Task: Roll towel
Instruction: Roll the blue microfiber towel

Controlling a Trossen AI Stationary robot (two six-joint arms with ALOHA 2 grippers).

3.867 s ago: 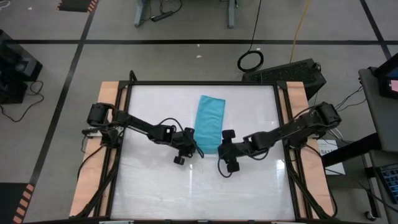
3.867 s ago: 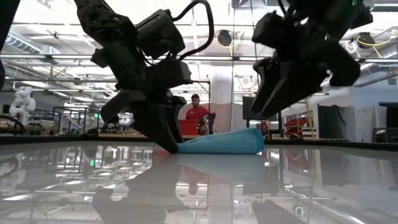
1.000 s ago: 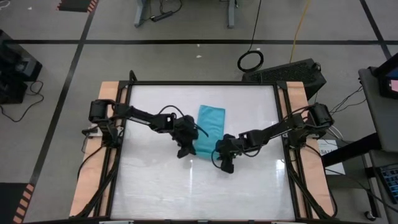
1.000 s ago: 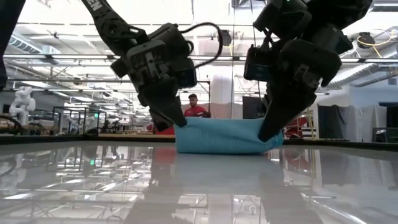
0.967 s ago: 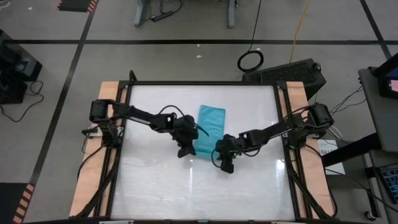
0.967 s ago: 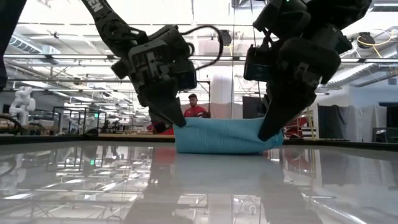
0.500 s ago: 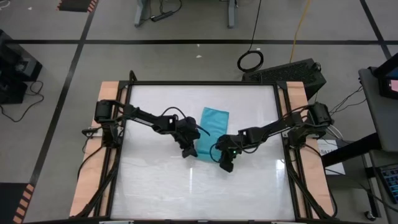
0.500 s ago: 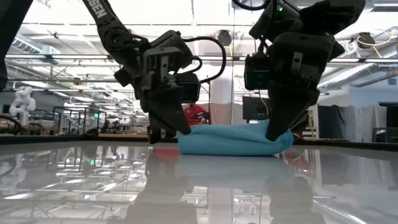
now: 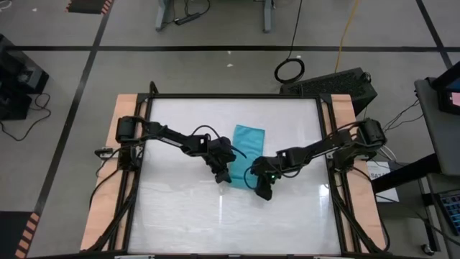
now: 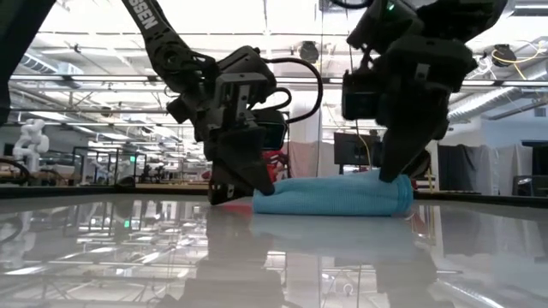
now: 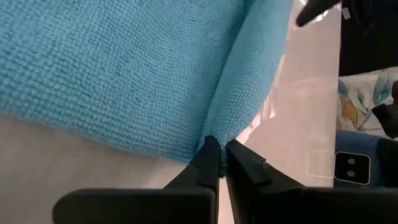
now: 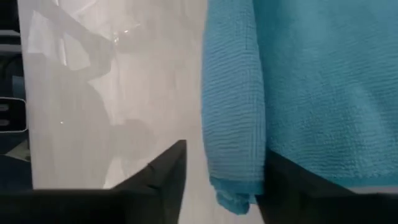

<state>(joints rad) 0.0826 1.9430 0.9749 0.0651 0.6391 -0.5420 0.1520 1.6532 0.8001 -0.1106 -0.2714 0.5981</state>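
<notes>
Towel: I count one towel (image 9: 245, 148) mid-table, its near end rolled up.
Left gripper (image 11: 218, 163): I see it pinched tight on the roll's corner.
Right gripper (image 12: 222, 180): my view shows its fingers spread, straddling the roll's other end.
Arms: two.

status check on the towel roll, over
Left gripper shut on the towel roll's corner. Right gripper open astride the roll's other end. Near edge rolled, rest flat. Nothing in the way.
</notes>
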